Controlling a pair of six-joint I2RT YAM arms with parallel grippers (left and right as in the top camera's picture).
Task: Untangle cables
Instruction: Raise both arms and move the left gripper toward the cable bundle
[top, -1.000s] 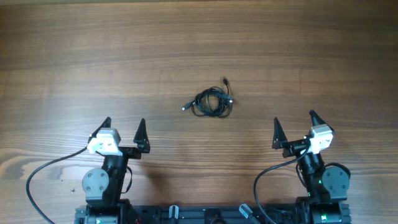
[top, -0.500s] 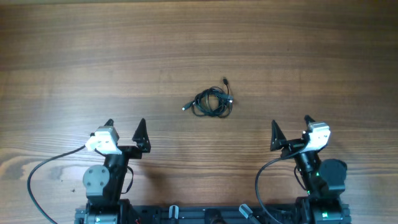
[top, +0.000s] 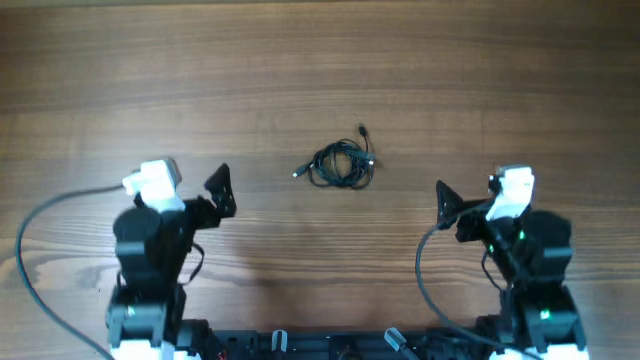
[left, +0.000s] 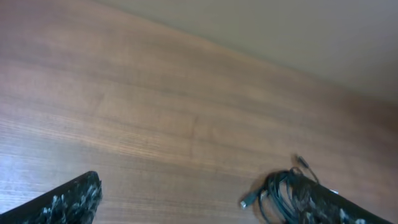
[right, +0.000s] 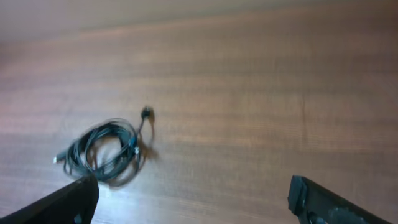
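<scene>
The cables (top: 340, 165) lie as one small bundle of thin black loops on the wooden table, with a silvery plug tip at the left and a small plug end sticking out at the top right. My left gripper (top: 192, 190) is open and empty, to the left of the bundle and nearer the front. My right gripper (top: 472, 200) is open and empty, to its right and nearer the front. The bundle shows in the left wrist view (left: 283, 193) beside the right finger of the open jaws (left: 205, 211). In the right wrist view it (right: 102, 149) lies just above the left finger of the open jaws (right: 196, 202).
The wooden table (top: 320, 70) stretches bare behind and to both sides of the bundle. Thick black arm wires (top: 40, 250) loop at the front left and front right (top: 425, 280). A black base rail runs along the front edge.
Both arms have lifted and reached forward toward the middle of the table. The cable bundle has not moved.
</scene>
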